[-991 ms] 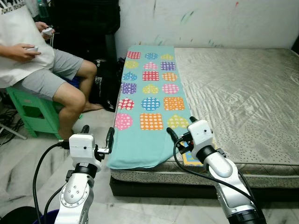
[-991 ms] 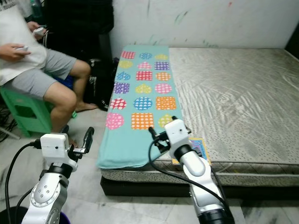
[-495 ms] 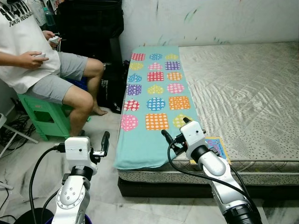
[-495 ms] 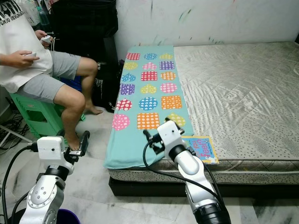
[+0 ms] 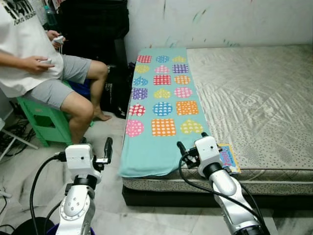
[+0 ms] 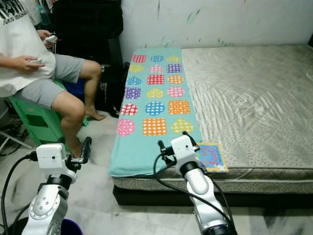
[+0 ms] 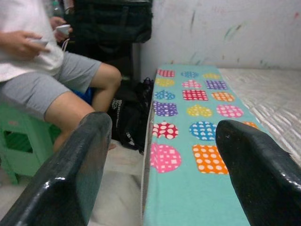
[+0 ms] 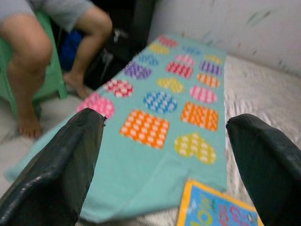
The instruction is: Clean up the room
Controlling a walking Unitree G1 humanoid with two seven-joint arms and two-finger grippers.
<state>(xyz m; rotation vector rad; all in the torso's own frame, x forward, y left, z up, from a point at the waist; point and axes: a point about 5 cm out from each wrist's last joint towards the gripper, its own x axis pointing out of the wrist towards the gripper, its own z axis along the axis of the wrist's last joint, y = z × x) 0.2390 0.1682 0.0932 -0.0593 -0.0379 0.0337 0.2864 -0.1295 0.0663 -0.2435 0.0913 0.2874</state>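
Towel (image 5: 164,103): teal, printed with polka-dotted hearts, circles and squares in pink, red, orange, yellow, blue, purple. Mattress (image 5: 254,93): beige-grey, sheen on the quilted top, speckled along the side edge. Book (image 6: 211,156): yellow border, blue cover, pink lettering. Stool (image 5: 41,122): green plastic. Person (image 5: 34,63): white T-shirt with black print, grey shorts. Wall (image 5: 220,22): off-white with green and dark smears. Floor (image 5: 29,161): grey-white marbled. Both arms silver, fingers (image 7: 70,174) glossy black. Bag (image 5: 93,24) behind the person: black.
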